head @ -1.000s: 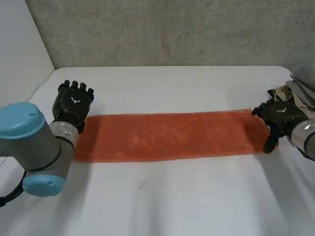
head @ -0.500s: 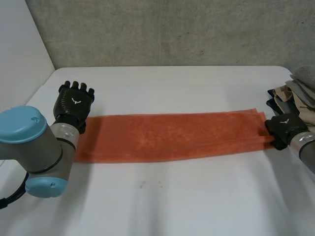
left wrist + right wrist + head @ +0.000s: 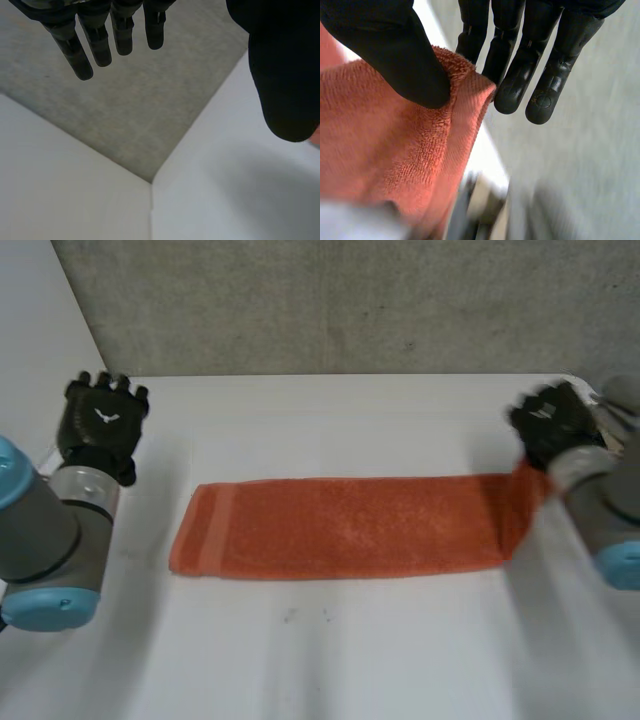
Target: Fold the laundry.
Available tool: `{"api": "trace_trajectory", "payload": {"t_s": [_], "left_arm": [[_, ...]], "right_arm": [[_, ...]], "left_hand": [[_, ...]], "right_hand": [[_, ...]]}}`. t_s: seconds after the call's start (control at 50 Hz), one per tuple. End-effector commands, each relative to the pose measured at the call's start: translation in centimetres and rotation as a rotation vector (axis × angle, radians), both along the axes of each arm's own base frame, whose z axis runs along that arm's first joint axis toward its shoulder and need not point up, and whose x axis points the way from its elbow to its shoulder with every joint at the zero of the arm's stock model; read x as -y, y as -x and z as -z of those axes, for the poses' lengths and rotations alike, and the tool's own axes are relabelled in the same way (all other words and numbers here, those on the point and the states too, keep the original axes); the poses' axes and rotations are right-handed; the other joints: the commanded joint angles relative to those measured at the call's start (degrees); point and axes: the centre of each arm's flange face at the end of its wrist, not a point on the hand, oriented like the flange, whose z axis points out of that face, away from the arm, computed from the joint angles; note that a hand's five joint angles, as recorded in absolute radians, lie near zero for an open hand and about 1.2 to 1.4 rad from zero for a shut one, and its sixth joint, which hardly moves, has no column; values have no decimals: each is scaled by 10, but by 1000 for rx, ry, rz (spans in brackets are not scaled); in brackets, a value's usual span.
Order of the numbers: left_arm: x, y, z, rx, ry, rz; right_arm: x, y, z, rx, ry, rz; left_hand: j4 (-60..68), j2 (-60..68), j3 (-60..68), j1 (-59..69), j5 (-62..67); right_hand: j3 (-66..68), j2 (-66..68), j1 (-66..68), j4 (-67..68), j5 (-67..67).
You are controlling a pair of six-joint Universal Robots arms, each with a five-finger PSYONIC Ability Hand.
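A long orange towel [image 3: 350, 528] lies flat across the middle of the white table [image 3: 330, 660]. Its right end rises off the surface, pinched in my right hand [image 3: 548, 423]. In the right wrist view the thumb presses the towel's edge [image 3: 460, 100] against the straight fingers [image 3: 512, 85]. My left hand [image 3: 100, 420] hovers above the table's left side, away from the towel's left end, with its fingers [image 3: 100, 42] straight and nothing in it.
A pile of grey and beige clothes [image 3: 615, 405] sits at the table's right rear corner, just behind my right hand. A concrete wall [image 3: 330, 300] runs along the back, and a white panel [image 3: 35, 350] stands at the left.
My right hand closed on the towel's right end and lifted it up and back. The towel slid to the right. My left hand rose and moved left, off the towel.
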Motion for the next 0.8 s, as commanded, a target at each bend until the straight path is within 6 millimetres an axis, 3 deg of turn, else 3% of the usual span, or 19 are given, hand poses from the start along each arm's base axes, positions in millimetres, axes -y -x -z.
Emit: {"api": "trace_trajectory", "payload": {"t_s": [0.02,0.04,0.06,0.14,0.2,0.22,0.28,0.3,0.36,0.4,0.5,0.54,0.62,0.66,0.8], "left_arm": [[-2,-16,-21,-52,49,-37],[-3,-17,-22,-58,50,-39],[-3,-19,-21,-69,44,-44],[-6,-20,-17,-81,29,-43],[-8,-20,-12,-78,11,-42],[-9,-20,-10,-77,5,-42],[-11,-20,-5,-74,-10,-41],[-11,-20,-4,-73,-13,-40],[-11,-18,1,-69,-28,-37],[-11,-18,3,-67,-31,-36],[-11,-13,1,-68,-26,-20],[-15,-5,3,-67,-29,7],[-29,19,6,-62,-41,109],[-35,28,7,-60,-45,149],[-62,62,24,-49,-104,312]], "right_arm": [[-61,-132,-23,110,183,-394],[-71,-148,-20,118,192,-451],[-92,-177,-16,129,209,-568],[-129,-225,8,137,207,-800],[-148,-243,34,124,173,-917],[-163,-253,49,117,151,-990],[-180,-263,65,109,125,-1058],[-183,-264,71,107,113,-1063],[-182,-263,74,109,99,-1047],[-180,-262,68,119,102,-1022],[-164,-244,34,196,79,-854],[-140,-219,15,276,45,-708],[-118,-177,-8,424,-42,-526],[-117,-164,-9,454,-101,-489],[-110,-116,20,433,-395,-313]], "left_hand": [[-16,-16,-19,-9,-27],[-16,-16,-19,-9,-27],[-16,-16,-19,-9,-27],[-16,-16,-19,-9,-27],[-16,-16,-19,-9,-27],[-16,-16,-19,-9,-27],[-16,-16,-19,-9,-27],[-16,-16,-19,-9,-27],[-16,-16,-19,-9,-27],[-16,-16,-19,-9,-27],[-16,-16,-19,-9,-27],[-16,-16,-19,-9,-27],[-16,-16,-19,-9,-27],[-16,-16,-19,-9,-27],[-16,-16,-19,-9,-27]], "right_hand": [[121,125,239,116,135],[121,125,239,116,135],[121,125,239,116,135],[121,125,239,116,135],[121,125,239,116,135],[121,125,239,116,135],[121,125,239,116,135],[20,24,138,15,34],[-533,-529,-414,-538,-519],[-579,-575,-461,-584,-565],[-579,-575,-461,-584,-565],[-579,-575,-461,-584,-565],[-579,-575,-461,-584,-565],[-579,-575,-461,-584,-565],[-579,-575,-461,-584,-565]]}}
